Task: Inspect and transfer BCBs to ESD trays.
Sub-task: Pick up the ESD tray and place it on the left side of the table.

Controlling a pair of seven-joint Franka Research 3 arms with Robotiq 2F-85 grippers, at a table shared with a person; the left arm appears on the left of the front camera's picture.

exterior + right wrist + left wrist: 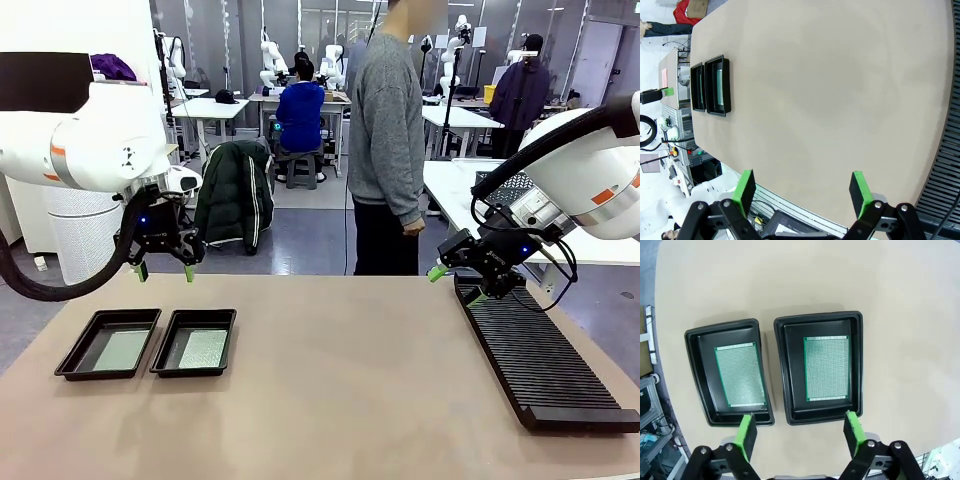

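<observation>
Gleaming green BCBs (pixel 826 368) flat in trays (pixel 781 370)

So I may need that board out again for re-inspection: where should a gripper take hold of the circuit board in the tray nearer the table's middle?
Probably from straight above, fingers across the board's two long edges. It lies flat on the floor of its tray, and bare floor shows along only the left long side in the left wrist view; the raised rim blocks any sideways approach. The open left gripper hangs above.

White workbenches (pixel 205 108), grey floor (pixel 300 235)
</observation>
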